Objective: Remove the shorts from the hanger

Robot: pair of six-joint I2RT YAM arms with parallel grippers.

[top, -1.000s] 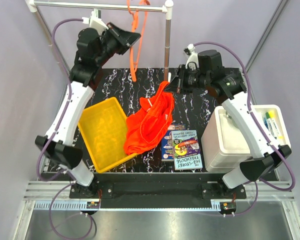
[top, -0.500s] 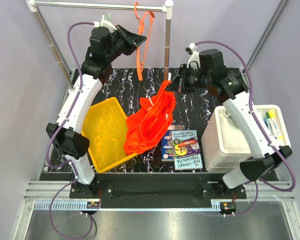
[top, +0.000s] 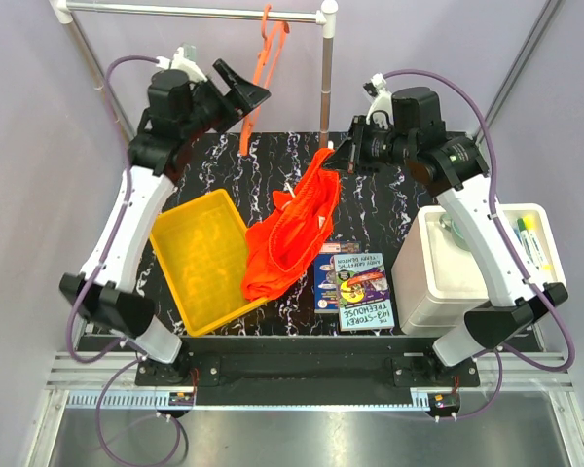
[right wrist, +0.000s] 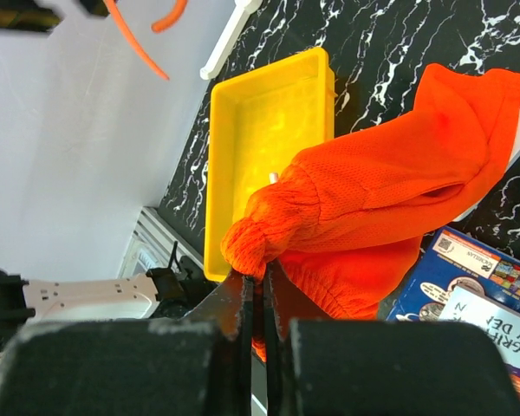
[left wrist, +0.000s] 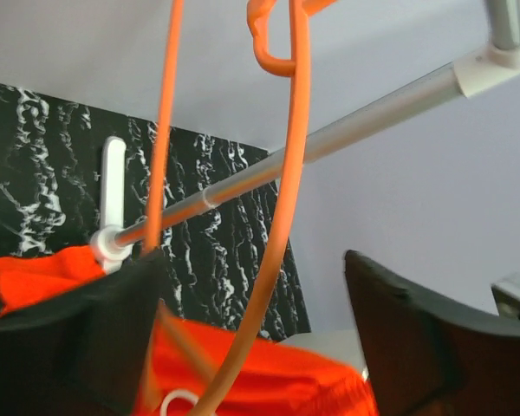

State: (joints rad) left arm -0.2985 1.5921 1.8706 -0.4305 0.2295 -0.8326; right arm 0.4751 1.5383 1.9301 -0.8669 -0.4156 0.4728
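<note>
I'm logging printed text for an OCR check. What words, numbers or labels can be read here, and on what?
"STOREY TREEHOUSE": on the top book, right way up from above; the number before it is unclear.
"GRIFF": same cover, cut off in the right wrist view.
On the lower book and the pens in the white box: print too small.
On the shorts and the tray: no text.
</note>
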